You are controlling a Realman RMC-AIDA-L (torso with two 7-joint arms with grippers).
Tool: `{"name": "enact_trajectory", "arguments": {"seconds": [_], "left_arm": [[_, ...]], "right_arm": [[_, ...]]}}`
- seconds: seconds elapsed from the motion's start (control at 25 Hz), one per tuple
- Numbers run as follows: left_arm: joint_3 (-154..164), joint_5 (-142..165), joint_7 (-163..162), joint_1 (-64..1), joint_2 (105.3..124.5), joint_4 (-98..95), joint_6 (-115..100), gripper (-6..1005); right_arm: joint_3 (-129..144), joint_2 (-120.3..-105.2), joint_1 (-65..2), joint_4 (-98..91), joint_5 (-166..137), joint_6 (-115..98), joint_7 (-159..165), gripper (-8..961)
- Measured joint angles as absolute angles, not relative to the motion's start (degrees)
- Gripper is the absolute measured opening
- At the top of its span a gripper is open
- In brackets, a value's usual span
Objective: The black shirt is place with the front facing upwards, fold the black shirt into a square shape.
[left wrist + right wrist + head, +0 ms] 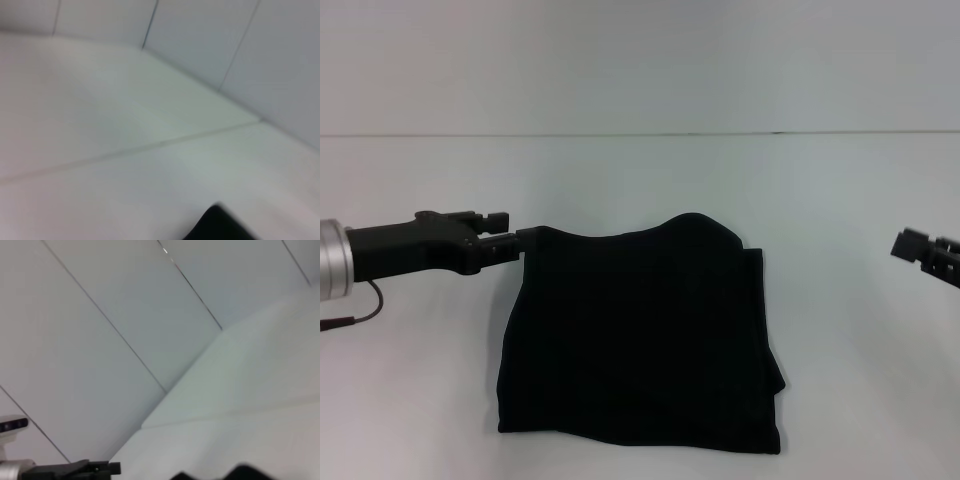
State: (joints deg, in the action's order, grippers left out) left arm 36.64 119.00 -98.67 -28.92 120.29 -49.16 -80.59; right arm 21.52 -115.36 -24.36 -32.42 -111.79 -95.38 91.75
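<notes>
1. White tabletop fills most of the head view, meeting a pale wall along a thin line across the upper third of the frame.
2. At the left edge, the left arm reaches in from mid-left, silver cuff first, then black body, with a thin cable looping below it.
3. The left gripper sits well left of centre, its tip at the upper left corner of the black shirt; that corner lies flat on the table, and the fingers are opening above the cloth, holding nothing.
4. The black shirt lies in the lower centre of the frame, already folded into a rough block slightly wider than tall, its long axis running from left to right.
5. Its top edge humps upward right of centre; the right side shows layered edges, and no lettering is visible.
6. At the right edge, mid-height, the right gripper hovers well apart from the shirt; I cannot tell how its fingers stand.
</notes>
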Motion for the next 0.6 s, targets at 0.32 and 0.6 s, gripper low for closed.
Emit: {"name": "enact_trajectory", "arguments": {"seconds": [0.32,0.6], "left_arm": [[36.4,110.6,-81.6,-27.5,120.31,-44.3,-92.0,584],[36.4,110.4,-78.1,-27.6,120.04,-43.5,-101.4,908]], "right_arm": [[25.2,-117.45,-26.7,-34.0,-110.2,-95.5,72.9,342],[35.9,-117.78,-30.4,-34.1,-110.2,-94.1,69.8,635]]}}
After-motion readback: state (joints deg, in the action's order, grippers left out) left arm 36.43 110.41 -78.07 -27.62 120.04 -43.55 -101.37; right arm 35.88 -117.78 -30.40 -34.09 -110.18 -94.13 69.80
